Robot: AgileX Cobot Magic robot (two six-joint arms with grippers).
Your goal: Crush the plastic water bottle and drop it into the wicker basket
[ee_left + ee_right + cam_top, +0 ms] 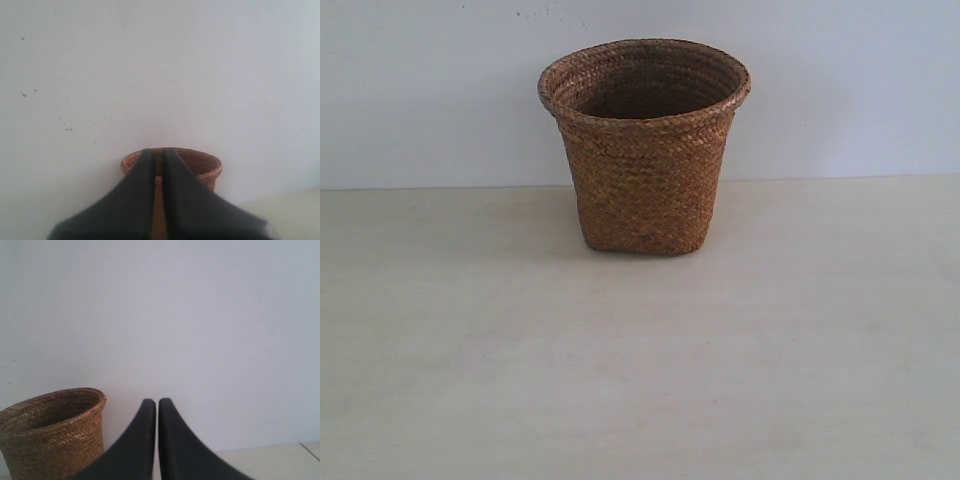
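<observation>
I've got the wicker basket upright on the pale table, at twelve o'clock from centre, before the white wall. My left gripper is pinched to a slit, empty. The right gripper is likewise narrow, holding nothing.

Inside the wicker basket the floor is lost in shadow in the exterior view; the left gripper, blurred toward its base, hides the basket's middle; in the right wrist view, picture edges cut off the basket's side and foot, and the base of the right gripper.
</observation>
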